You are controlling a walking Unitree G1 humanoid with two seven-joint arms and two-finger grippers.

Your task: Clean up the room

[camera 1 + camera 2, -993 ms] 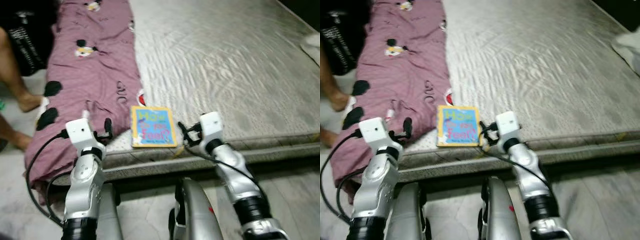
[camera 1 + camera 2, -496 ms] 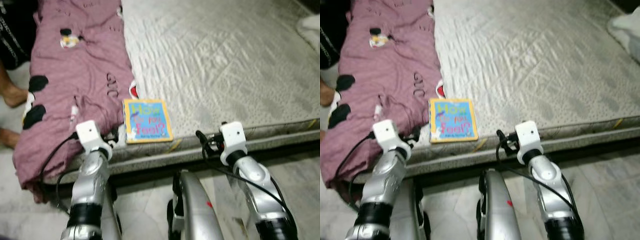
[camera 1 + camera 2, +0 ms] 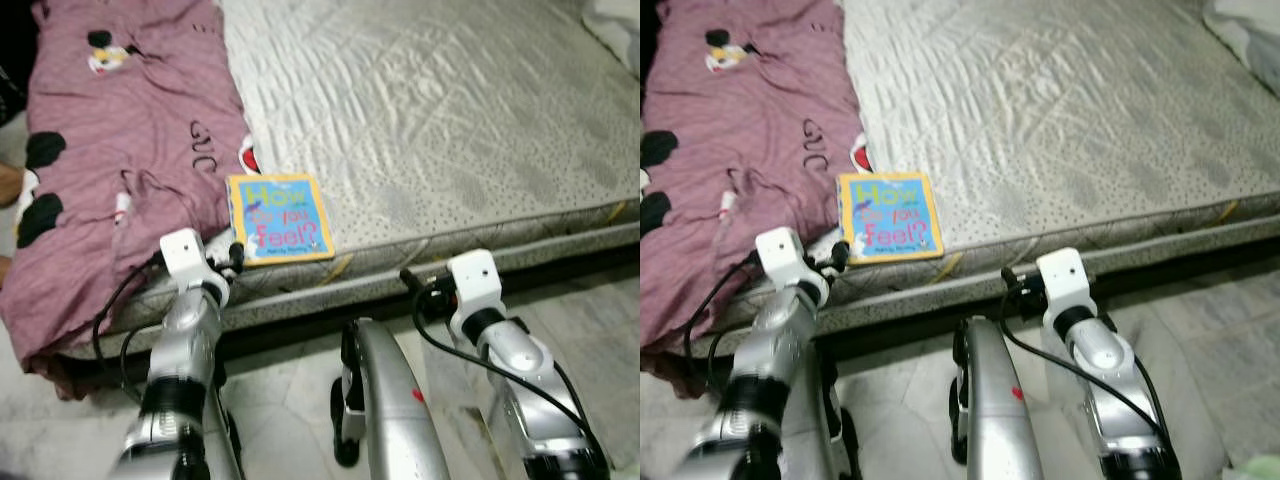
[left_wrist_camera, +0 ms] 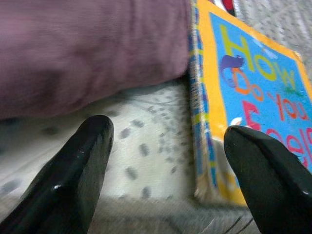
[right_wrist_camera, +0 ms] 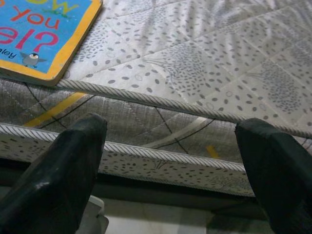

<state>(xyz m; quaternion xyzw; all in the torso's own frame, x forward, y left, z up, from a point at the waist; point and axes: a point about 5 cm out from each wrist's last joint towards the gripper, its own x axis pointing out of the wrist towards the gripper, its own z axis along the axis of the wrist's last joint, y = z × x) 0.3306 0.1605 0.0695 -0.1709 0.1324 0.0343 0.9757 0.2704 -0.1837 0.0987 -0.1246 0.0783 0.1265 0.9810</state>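
Note:
A blue and yellow children's book (image 3: 279, 217) lies flat on the mattress (image 3: 430, 110) near its front edge, beside a purple cartoon-print blanket (image 3: 110, 150). My left gripper (image 3: 235, 258) is open at the mattress edge, just left of the book's near corner; in the left wrist view the book (image 4: 253, 112) lies by one finger and the blanket (image 4: 92, 48) lies ahead. My right gripper (image 3: 410, 282) is open and empty, lower, in front of the mattress side, to the right of the book (image 5: 44, 34).
The blanket hangs over the bed's left edge toward the pale tiled floor (image 3: 40, 430). A person's foot (image 3: 8, 185) shows at the far left. A white cloth (image 3: 1240, 20) lies on the far right of the mattress. My own silver body (image 3: 385, 400) is at the bottom centre.
The view has shifted, so the bed and book sit further left and up. My right gripper has dropped from the mattress top to in front of its side; the left stays by the book.

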